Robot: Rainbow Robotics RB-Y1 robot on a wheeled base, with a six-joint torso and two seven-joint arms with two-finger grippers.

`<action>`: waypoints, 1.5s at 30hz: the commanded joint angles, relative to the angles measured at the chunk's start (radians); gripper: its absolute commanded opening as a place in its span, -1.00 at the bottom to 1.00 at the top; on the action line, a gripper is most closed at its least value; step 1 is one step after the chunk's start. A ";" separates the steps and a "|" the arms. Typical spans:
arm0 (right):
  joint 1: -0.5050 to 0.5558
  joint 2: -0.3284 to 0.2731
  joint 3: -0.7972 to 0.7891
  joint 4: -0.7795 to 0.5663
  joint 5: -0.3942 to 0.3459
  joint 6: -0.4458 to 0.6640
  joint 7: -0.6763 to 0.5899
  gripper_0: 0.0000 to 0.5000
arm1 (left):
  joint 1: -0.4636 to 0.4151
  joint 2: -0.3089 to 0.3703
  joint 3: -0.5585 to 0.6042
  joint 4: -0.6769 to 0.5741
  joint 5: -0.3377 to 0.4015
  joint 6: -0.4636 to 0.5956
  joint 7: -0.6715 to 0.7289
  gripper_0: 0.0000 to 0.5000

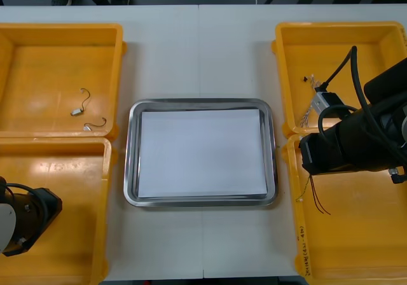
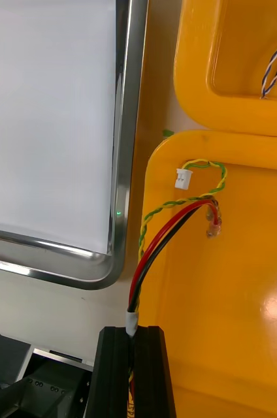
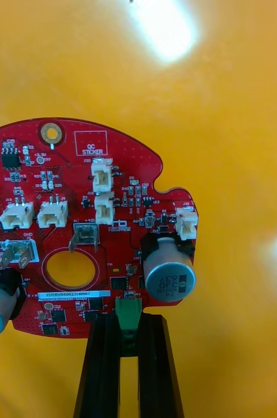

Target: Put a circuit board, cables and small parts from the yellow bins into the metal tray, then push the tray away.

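Front view: metal tray [image 1: 130, 164], white inside, sits mid-tabletop [image 1: 197, 56] between the yellow bins [image 1: 63, 62]. Small metal parts [image 1: 77, 111] lie in the far left bin. A blue and white cable [image 1: 310, 110] lies in the far right bin. The right arm [image 1: 356, 139] is over the seam between the two right bins, and a red and yellow cable [image 1: 316, 201] dangles below it at the near right bin's tray-side edge. The left arm [image 1: 25, 224] is over the near left bin.

Right wrist view: right claw [image 2: 135, 330] is clenched on the red and yellow cable. The strands run out from the fingertips, and the white plug end is near the bin's corner, just beside the tray rim.

Left wrist view: left claw [image 3: 129, 320] grasps the round red circuit board [image 3: 80, 196] by its edge, pinching a green piece between the fingers. The bin floor lies behind the board.
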 commanded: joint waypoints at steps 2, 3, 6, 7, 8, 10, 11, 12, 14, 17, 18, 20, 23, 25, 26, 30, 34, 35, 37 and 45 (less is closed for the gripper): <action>-0.026 -0.033 0.017 0.002 0.005 0.005 -0.025 -1.00 | -0.024 0.075 0.008 -0.114 0.011 0.127 -0.077 -1.00; -0.026 -0.033 0.017 0.002 0.005 0.005 -0.023 -1.00 | -0.030 0.086 0.012 -0.134 0.022 0.158 -0.077 -1.00; -0.026 -0.033 0.016 0.002 0.005 0.005 -0.023 -1.00 | -0.055 0.103 0.041 -0.174 0.068 0.229 -0.080 -1.00; -0.026 -0.033 0.017 0.002 0.005 0.005 -0.023 -1.00 | -0.066 0.106 0.058 -0.184 0.089 0.252 -0.081 -1.00; -0.026 -0.033 0.017 0.002 0.005 0.005 -0.023 -1.00 | -0.072 0.109 0.064 -0.189 0.099 0.262 -0.083 -1.00; -0.026 -0.033 0.017 0.002 0.003 0.005 -0.023 -1.00 | -0.092 0.120 0.094 -0.211 0.129 0.268 -0.089 -1.00; -0.026 -0.033 0.017 0.002 0.005 0.005 -0.022 -1.00 | -0.101 0.129 0.104 -0.220 0.142 0.268 -0.092 -1.00; -0.026 -0.033 0.017 0.002 0.005 0.005 -0.022 -1.00 | -0.104 0.137 0.107 -0.224 0.148 0.268 -0.094 -1.00; -0.026 -0.033 0.017 0.002 0.003 0.005 -0.022 -1.00 | -0.118 0.158 0.120 -0.237 0.169 0.268 -0.098 -1.00; -0.026 -0.033 0.017 0.002 0.002 0.005 -0.020 -1.00 | -0.144 0.189 0.141 -0.246 0.215 0.268 -0.106 -1.00; -0.026 -0.033 0.017 0.002 0.002 0.005 -0.022 -1.00 | -0.149 0.195 0.146 -0.249 0.226 0.268 -0.106 -1.00; -0.026 -0.033 0.017 0.002 0.000 0.005 -0.022 -1.00 | -0.165 0.215 0.161 -0.257 0.267 0.268 -0.109 -1.00; -0.026 -0.033 0.017 0.002 0.002 0.005 -0.019 -1.00 | -0.193 0.239 0.167 -0.263 0.312 0.268 -0.114 -1.00; -0.026 -0.033 0.017 0.002 0.000 0.005 -0.019 -1.00 | -0.221 0.255 0.167 -0.261 0.341 0.268 -0.118 -1.00; -0.026 -0.033 0.017 0.002 0.000 0.005 -0.019 -1.00 | -0.228 0.255 0.167 -0.263 0.347 0.268 -0.120 -1.00; -0.026 -0.033 0.017 0.002 0.002 0.005 -0.017 -1.00 | -0.303 0.267 0.158 -0.261 0.375 0.268 -0.130 -1.00; -0.026 -0.033 0.016 0.002 0.000 0.005 -0.017 -1.00 | -0.354 0.284 0.117 -0.255 0.384 0.268 -0.123 -1.00; -0.026 -0.033 0.017 0.002 0.000 0.005 -0.017 -1.00 | -0.365 0.287 0.101 -0.252 0.384 0.268 -0.121 -1.00; -0.026 -0.033 0.017 0.002 0.000 0.005 -0.017 -1.00 | -0.392 0.292 0.066 -0.243 0.389 0.268 -0.117 -1.00; -0.026 -0.033 0.017 0.002 0.000 0.005 -0.017 -1.00 | -0.495 0.295 -0.080 -0.218 0.407 0.268 -0.112 -1.00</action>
